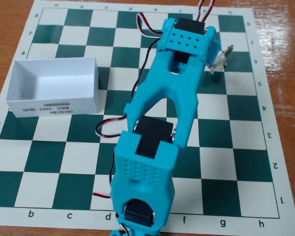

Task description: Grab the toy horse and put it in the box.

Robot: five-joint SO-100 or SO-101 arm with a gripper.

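- Blue arm (172,98) reaches far over the chessboard (246,147); its claw is hidden under the arm's far end, so I cannot tell if it is wide or narrow.
- One toy horse (221,59) stands just beside that far end, not grabbed yet.
- One white box (54,105) sits well apart, with nothing inside.
- Grabbing, carrying and dropping are all left to do.

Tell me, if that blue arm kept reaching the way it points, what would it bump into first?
Probably the toy horse, just right of the arm's far end in this fixed view. The jaws are hidden, so height and exact aim are unclear.
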